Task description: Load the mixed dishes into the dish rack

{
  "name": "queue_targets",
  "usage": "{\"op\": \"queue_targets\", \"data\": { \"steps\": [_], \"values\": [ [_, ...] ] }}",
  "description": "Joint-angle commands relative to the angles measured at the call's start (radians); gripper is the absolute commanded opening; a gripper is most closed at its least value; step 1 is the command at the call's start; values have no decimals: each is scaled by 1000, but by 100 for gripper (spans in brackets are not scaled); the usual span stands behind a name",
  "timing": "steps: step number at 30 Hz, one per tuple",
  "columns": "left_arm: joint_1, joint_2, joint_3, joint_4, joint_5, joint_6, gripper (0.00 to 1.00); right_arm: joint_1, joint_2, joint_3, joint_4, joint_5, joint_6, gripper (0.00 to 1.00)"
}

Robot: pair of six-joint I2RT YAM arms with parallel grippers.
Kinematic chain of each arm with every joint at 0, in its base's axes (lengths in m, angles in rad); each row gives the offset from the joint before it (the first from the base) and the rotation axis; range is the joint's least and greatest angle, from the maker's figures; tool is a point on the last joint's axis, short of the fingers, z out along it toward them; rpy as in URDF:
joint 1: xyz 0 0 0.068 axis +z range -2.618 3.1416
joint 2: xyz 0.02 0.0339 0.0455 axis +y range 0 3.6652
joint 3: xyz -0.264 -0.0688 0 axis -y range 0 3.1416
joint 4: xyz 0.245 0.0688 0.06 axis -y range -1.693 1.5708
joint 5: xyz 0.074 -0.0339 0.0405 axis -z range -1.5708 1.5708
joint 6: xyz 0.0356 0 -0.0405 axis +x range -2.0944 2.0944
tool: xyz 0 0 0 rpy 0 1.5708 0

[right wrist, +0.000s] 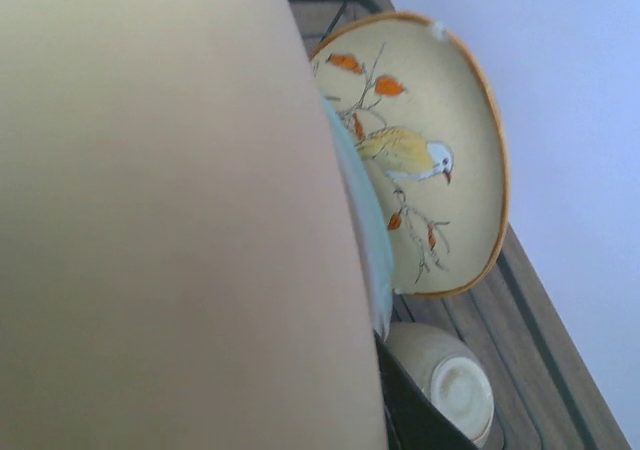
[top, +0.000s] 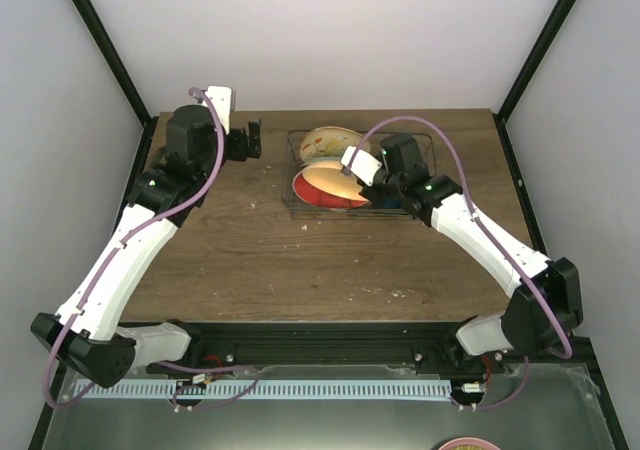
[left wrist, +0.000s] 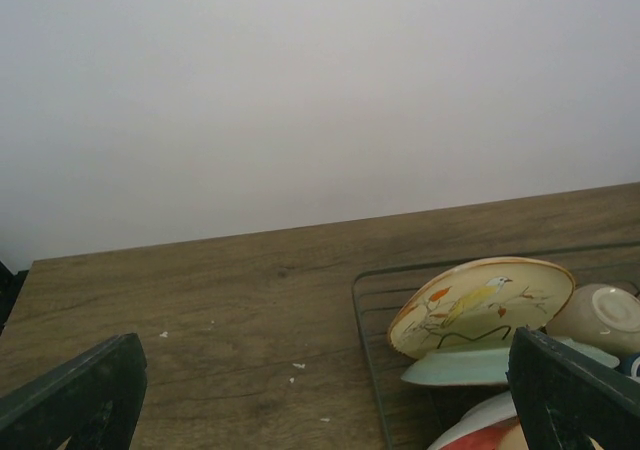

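The dark wire dish rack (top: 291,175) sits at the back middle of the table. In it a cream-yellow bird plate (top: 323,142) leans at the far end, with a mint green plate (left wrist: 470,366) in front of it and a small cream bowl (left wrist: 606,319) upside down beside them. A red plate (top: 312,194) lies at the rack's near end. My right gripper (top: 353,163) is shut on the rim of a tan plate (right wrist: 170,220), which stands tilted over the red one. My left gripper (top: 251,141) hangs open and empty just left of the rack.
The wooden table (top: 260,260) carries a few pale crumbs (left wrist: 298,367) left of the rack. Dark frame posts rise at the back corners, and white walls close in behind and at both sides.
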Motion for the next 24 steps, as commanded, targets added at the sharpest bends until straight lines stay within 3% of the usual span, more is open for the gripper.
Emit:
{"op": "queue_targets", "data": {
  "steps": [1,10,24],
  "values": [
    [7,6,-23,21,-7,-11,100,17,-60,-68,139,30,-44,1],
    [7,6,-36,18,-4,-21,100,78,-76,-205,283,130,-132,1],
    [7,12,-47,21,-8,-21,100,118,-82,-310,366,112,-249,2]
  ]
}}
